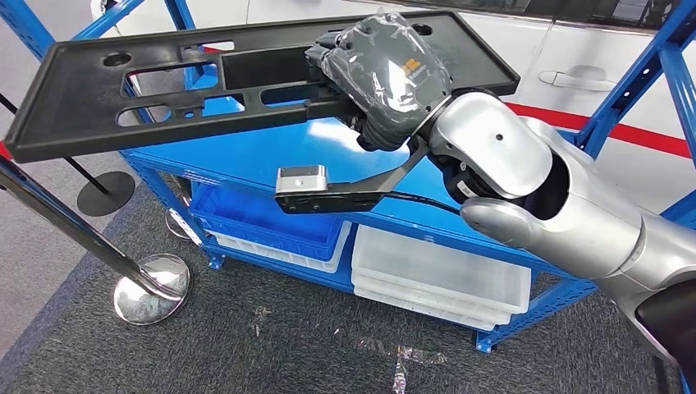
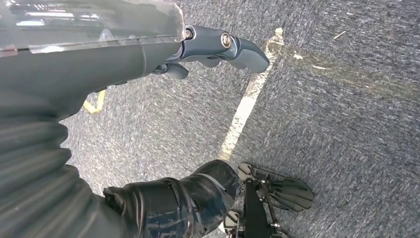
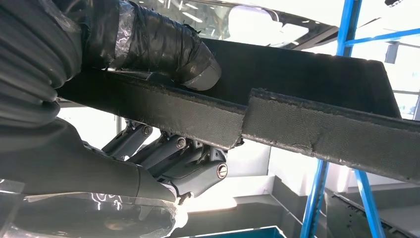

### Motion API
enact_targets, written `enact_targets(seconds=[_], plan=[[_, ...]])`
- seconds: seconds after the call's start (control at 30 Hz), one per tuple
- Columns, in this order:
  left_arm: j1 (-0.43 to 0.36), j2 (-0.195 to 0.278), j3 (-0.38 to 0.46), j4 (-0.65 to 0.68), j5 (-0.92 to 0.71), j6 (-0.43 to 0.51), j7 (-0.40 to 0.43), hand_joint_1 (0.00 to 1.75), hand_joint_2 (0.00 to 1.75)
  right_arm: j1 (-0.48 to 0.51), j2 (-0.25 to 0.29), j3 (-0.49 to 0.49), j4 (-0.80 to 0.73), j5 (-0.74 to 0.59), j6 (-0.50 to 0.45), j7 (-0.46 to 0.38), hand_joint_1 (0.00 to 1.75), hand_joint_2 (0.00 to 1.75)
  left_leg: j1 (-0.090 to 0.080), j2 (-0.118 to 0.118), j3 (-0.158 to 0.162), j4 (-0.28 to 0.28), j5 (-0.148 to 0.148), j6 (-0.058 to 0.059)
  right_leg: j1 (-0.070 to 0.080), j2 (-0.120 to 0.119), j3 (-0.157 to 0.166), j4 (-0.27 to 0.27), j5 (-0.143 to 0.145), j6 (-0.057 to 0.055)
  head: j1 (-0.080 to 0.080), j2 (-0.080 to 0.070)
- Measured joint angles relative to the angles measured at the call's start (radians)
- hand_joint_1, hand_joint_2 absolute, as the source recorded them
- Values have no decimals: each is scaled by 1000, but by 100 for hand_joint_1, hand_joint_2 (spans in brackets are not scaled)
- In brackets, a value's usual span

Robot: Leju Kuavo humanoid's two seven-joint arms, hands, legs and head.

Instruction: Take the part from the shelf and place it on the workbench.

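A long flat black part [image 1: 164,90] with several cutouts is held by the right hand [image 1: 386,78] above the top deck of a blue shelf [image 1: 246,160]. The part is gripped near its right end, at the near edge; most of its length is carried out to the left of the hand, clear of the shelf surface and slightly tilted. In the right wrist view the thumb [image 3: 163,49] is pressed on one face of the part [image 3: 307,84] and the darker fingers [image 3: 183,163] are curled against the opposite face, so the edge is clamped between them. The hand is wrapped in clear plastic film. The silver right arm [image 1: 558,197] is seen coming in from the lower right. The left hand [image 2: 148,54] is seen hanging over grey carpet [image 2: 346,99] with a pale tape line [image 2: 242,114]; nothing is held, fingers loosely extended and apart. Blue and white bins [image 1: 435,271] are stored on the lower shelf level. A chrome stanchion base [image 1: 152,287] is set on the floor at left.
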Motion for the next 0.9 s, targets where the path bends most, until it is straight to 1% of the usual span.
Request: enact_targets(seconds=[0.9], plan=[[0,1,0,0,-7,0,-2,0,175,7,-11,0,-3,-3,-9,-1,175,175,0,0,0,0,0,0,0,0,0,0,0,0,0,0]])
